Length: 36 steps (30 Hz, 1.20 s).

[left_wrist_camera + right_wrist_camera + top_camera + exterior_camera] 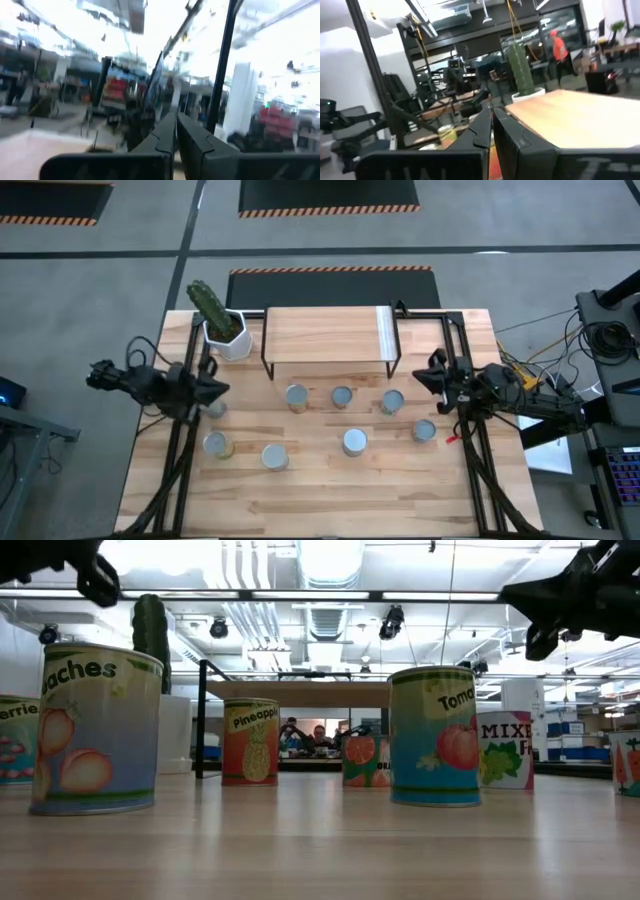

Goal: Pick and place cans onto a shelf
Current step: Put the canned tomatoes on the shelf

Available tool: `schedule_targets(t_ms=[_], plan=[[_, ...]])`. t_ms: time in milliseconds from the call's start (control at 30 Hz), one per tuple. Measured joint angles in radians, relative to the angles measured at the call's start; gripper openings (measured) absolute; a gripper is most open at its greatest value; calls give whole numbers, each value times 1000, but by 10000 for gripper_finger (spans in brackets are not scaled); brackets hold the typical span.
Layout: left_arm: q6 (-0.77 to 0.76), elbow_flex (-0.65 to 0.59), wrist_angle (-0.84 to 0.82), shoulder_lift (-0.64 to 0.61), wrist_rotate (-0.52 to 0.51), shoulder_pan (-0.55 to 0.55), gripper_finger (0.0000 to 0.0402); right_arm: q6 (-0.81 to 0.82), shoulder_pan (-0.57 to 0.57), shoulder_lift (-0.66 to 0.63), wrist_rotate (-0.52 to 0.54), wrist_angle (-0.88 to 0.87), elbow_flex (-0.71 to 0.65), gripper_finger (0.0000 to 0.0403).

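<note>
Peaches can (97,730) seemingly to the front right of closed left gripper (218,389).

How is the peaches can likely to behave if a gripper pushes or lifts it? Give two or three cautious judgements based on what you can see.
The peaches can stands upright on a flat base, so a low push would probably slide it rather than tip it. Its rigid-looking metal top suggests it will not squash. The smooth, glossy label may be slippery, and on its side it would likely roll.
</note>
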Motion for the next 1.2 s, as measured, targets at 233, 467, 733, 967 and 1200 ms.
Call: schedule_targets(t_ms=[233,467,733,967,1200], plan=[[134,0,96,35,3,0,0,23,0,1,60,20,7,9],[225,0,397,192,5,0,0,-46,0,107,64,42,107,9],[218,13,600,391,7,0,0,-188,0,336,49,-65,314,9],[124,59,604,543,7,0,0,-295,22,482,-9,-132,445,9],[94,93,601,678,6,0,0,-328,109,560,-7,-146,495,9]])
